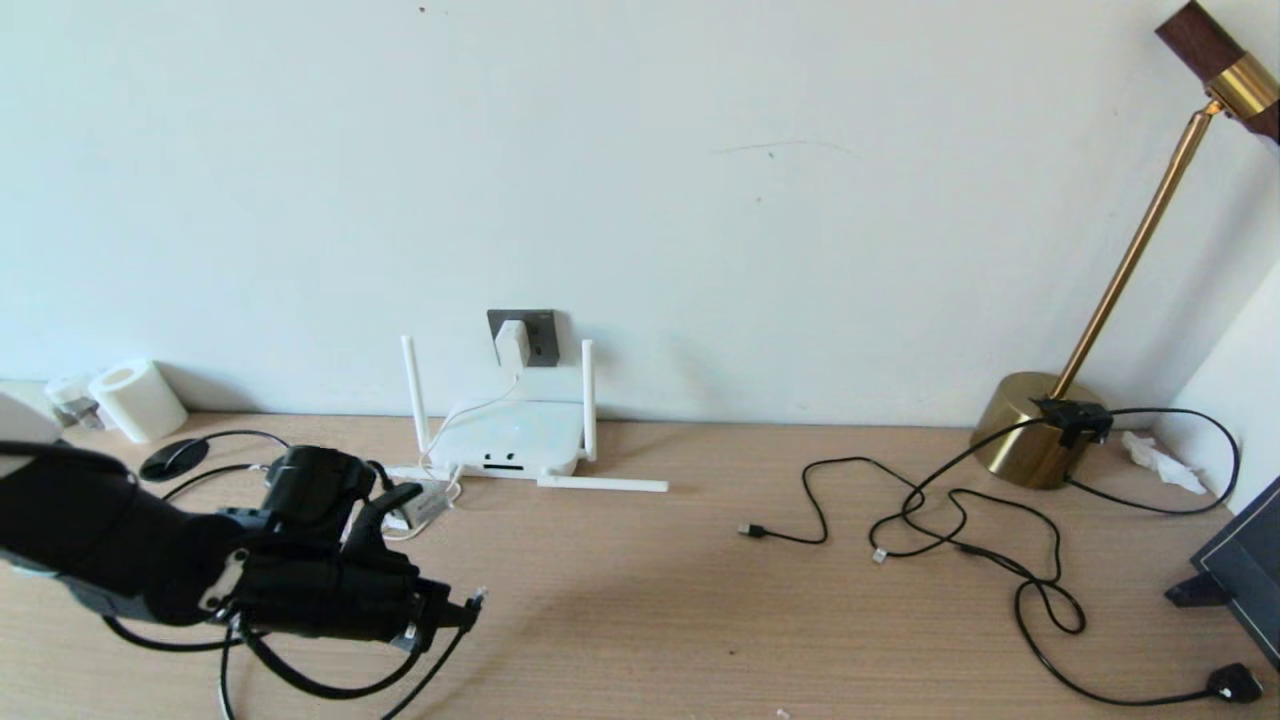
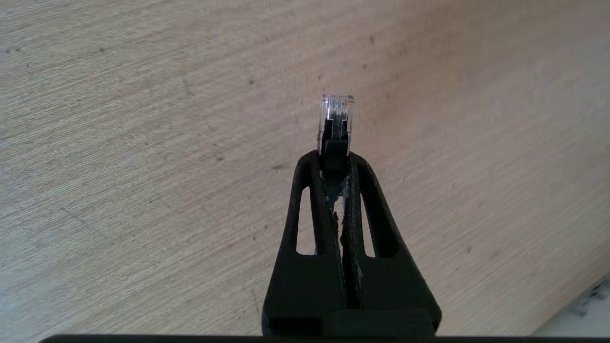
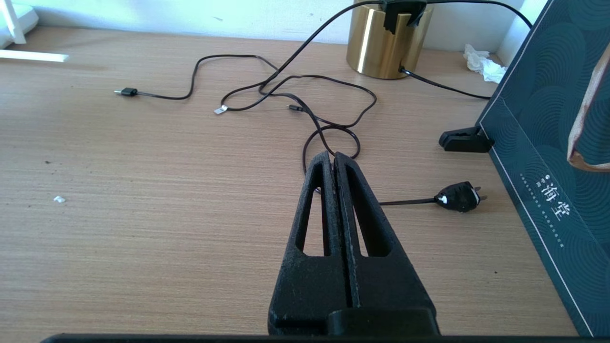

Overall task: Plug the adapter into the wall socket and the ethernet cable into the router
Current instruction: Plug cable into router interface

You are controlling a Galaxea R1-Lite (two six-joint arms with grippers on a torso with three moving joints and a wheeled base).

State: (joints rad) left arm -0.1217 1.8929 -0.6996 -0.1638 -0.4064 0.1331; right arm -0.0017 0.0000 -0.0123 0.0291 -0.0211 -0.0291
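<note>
Left pincer is clenched on the ethernet cable, clear connector poking out past the fingertips, low over the surface in front of the router. The adapter sits in the wall socket above it. Right pincer is clenched on nothing, parked near the lamp cords.

Looks like a home desk/office nook: wood desk vs plain wall, brass lamp far right, router centre-left, toilet roll far left.
</note>
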